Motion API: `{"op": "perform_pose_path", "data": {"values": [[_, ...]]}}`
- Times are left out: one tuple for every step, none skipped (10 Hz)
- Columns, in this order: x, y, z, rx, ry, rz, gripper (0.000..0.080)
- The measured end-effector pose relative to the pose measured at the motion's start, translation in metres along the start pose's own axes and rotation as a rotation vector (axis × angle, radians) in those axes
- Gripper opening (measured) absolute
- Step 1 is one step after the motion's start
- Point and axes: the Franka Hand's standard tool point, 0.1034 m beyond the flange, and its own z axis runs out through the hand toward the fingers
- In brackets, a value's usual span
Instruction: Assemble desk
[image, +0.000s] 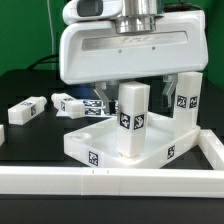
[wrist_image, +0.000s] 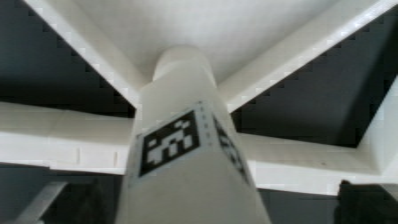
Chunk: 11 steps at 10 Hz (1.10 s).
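The white desk slab (image: 100, 148) lies with its rim up near the front of the table. One white tagged leg (image: 133, 118) stands upright in its near corner, and a second leg (image: 187, 100) stands in the corner on the exterior view's right. My gripper (image: 134, 95) hangs over the near leg, open, one finger on each side of it. In the wrist view that leg (wrist_image: 187, 130) rises between the dark fingertips (wrist_image: 368, 200) with a gap on both sides, and the slab's rim (wrist_image: 71, 125) runs behind it. Nothing is held.
Two loose legs (image: 25, 109) (image: 72, 103) lie on the black table at the exterior view's left. A long low white rail (image: 100, 180) runs along the front and turns back at the exterior view's right (image: 212, 150), close to the slab.
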Motion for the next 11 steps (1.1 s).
{"op": "perform_pose_path", "data": {"values": [[-0.0018,-0.0055,-0.0012,0.021,-0.075,-0.008,0.0648],[0.0015,-0.0058,-0.0033,0.026,-0.142,-0.026,0.0648],[0.0055,-0.0037,-0.0025,0.021,-0.131,-0.026,0.0648],[0.0044,-0.0037,-0.0017,0.020,-0.130,-0.026,0.0648],[0.0044,-0.0037,-0.0017,0.020,-0.130,-0.026,0.0648],[0.0044,-0.0036,-0.0016,0.020,-0.131,-0.025,0.0648],[0.0042,-0.0033,-0.0015,0.018,-0.131,-0.043,0.0648],[0.0034,-0.0013,-0.0011,0.001,-0.137,-0.143,0.0648],[0.0029,-0.0015,-0.0009,-0.001,-0.140,-0.169,0.0648],[0.0029,-0.0017,-0.0013,-0.007,-0.144,-0.186,0.0648],[0.0037,-0.0023,-0.0020,-0.014,-0.147,-0.203,0.0648]]}}
